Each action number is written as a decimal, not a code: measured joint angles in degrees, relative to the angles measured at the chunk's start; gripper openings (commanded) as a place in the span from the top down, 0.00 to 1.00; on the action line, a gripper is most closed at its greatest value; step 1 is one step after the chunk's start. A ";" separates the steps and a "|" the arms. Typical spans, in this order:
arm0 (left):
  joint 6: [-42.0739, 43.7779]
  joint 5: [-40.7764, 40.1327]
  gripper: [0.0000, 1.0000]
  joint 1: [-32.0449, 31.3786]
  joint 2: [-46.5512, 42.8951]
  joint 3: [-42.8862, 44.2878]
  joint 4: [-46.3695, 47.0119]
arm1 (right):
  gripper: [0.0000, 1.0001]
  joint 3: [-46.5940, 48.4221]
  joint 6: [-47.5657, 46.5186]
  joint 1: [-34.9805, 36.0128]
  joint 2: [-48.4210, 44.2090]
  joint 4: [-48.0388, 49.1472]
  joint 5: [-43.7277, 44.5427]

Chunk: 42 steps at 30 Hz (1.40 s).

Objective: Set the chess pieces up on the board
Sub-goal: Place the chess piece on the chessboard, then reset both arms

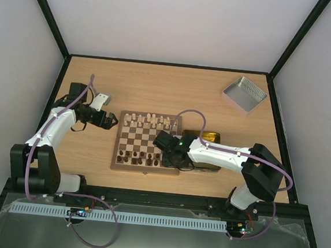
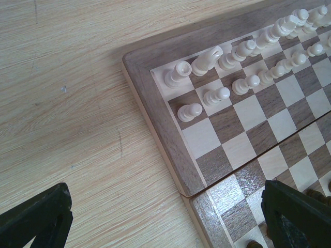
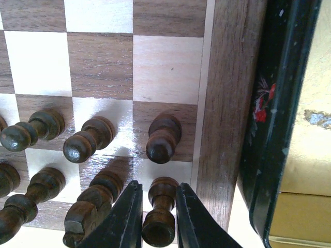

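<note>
The board [image 1: 144, 168] lies mid-table. Pale chess pieces [image 1: 151, 121] fill its two far rows and dark ones [image 1: 138, 156] stand along its near rows. My right gripper [image 1: 171, 159] is low over the board's near right corner. In the right wrist view its jaws [image 3: 158, 184] are narrowly open on either side of a dark piece [image 3: 158, 227], which stands upright on the corner square behind a dark pawn [image 3: 163, 137]. My left gripper [image 1: 109, 121] hovers wide open off the board's left edge [image 2: 155, 67], with nothing between its fingers [image 2: 36, 217]. Pale pieces [image 2: 248, 49] show beyond it.
A yellow tin [image 1: 208, 136] with a dark rim [image 3: 279, 103] lies right against the board's right edge, partly under my right arm. A silver lid [image 1: 244, 95] sits at the far right of the table. Black frame rails border the table.
</note>
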 measured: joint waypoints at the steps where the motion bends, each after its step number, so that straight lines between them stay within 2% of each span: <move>1: 0.00 0.00 0.01 0.00 0.00 0.00 0.00 | 0.82 -0.09 0.00 0.00 -0.02 0.13 0.00; 8: 0.00 0.00 0.01 0.00 0.00 0.00 0.00 | 0.77 -0.31 0.48 0.00 -0.57 0.37 -0.02; 33: 0.00 0.02 0.01 0.00 0.00 0.00 0.00 | 0.76 1.22 0.61 0.00 -3.74 -1.97 1.95; 36: 0.00 0.00 0.01 0.00 0.00 0.00 0.00 | 0.79 2.58 0.61 -0.02 -5.42 -3.89 4.20; 42: 0.00 0.00 0.01 0.00 0.00 0.00 0.00 | 0.90 1.01 0.50 -2.34 -10.97 -5.27 6.12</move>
